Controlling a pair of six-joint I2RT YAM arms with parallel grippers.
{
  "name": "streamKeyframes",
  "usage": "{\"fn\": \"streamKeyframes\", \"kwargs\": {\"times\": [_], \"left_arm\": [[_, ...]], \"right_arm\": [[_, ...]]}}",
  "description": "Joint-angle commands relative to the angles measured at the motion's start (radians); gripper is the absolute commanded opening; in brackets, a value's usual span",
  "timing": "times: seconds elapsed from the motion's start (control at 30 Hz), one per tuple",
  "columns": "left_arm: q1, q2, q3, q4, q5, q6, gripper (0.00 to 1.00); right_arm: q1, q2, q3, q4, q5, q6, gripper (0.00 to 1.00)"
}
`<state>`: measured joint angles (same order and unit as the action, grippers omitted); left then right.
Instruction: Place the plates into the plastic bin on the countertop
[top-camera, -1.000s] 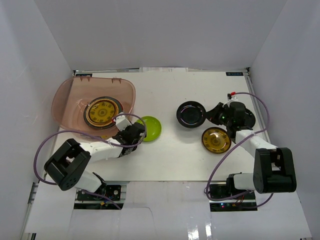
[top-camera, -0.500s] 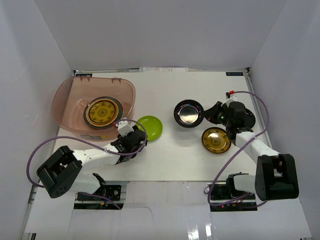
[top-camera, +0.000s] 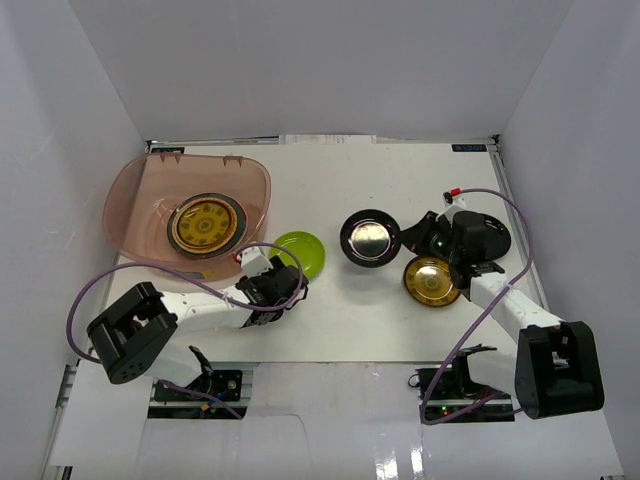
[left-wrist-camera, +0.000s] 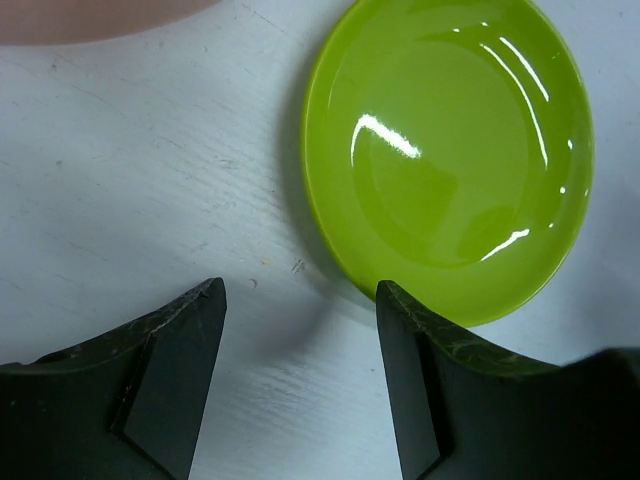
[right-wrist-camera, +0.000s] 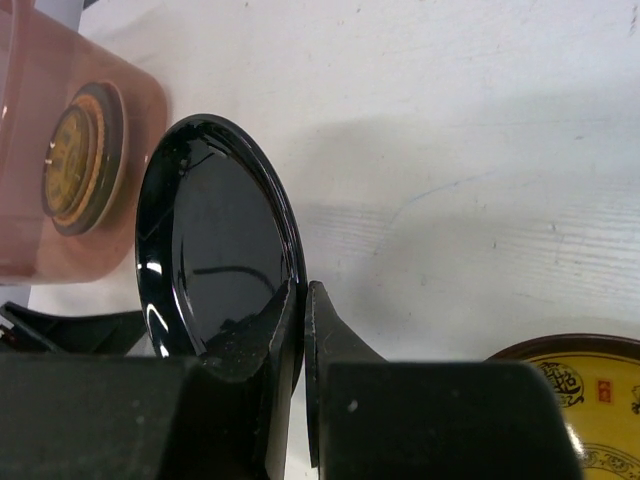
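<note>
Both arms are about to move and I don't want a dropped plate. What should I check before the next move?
1. Left gripper open: ok.
2. Round lime green plate rim between the left jaws: not ok; only bare white countertop lies between them, and the plate is just ahead.
3. Right gripper shut on the glossy black round plate at its rim: ok.
4. Black plate lifted off the countertop: ok; it is held nearly level, face up.
5. Room in the translucent pinkish plastic bin: ok; a gold patterned plate tops the small pile inside, with bare floor around it.
</note>
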<state>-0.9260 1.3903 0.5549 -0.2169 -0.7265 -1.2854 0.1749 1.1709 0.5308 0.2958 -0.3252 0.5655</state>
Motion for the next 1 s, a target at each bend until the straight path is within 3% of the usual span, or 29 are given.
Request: {"fn": "streamKeyframes", "kwargs": {"times": [0.0, 0.2, 0.33, 0.43, 0.53, 0.83, 0.97], "left_arm": [[-0.019, 0.041, 0.011, -0.021, 0.006, -0.12, 0.73], [-0.043, 0.041, -0.01, 0.056, -0.025, -0.129, 0.76], [-0.042, 0.137, 0.052, 0.028, -0.033, -0.124, 0.73], [-0.04, 0.223, 0.097, 0.021, -0.036, -0.118, 0.61], [-0.039, 0.245, 0.115, 0.022, -0.054, -0.114, 0.55], [-0.036, 0.239, 0.103, 0.036, -0.045, -0.063, 0.02], [-0.045, 0.172, 0.091, 0.043, -0.04, -0.016, 0.0]], "right_arm": [[0.024, -0.022, -0.015, 0.035, -0.032, -0.016, 0.08], [0.049, -0.005, -0.045, 0.058, -0.034, -0.023, 0.08], [0.055, -0.007, -0.055, 0.066, -0.041, -0.019, 0.08], [0.061, -0.04, -0.063, 0.059, -0.04, -0.016, 0.08], [0.066, -0.089, -0.068, 0.037, -0.034, -0.016, 0.08], [0.067, -0.266, -0.069, -0.082, 0.026, -0.03, 0.08], [0.067, -0.341, -0.058, -0.147, 0.054, -0.033, 0.08]]}}
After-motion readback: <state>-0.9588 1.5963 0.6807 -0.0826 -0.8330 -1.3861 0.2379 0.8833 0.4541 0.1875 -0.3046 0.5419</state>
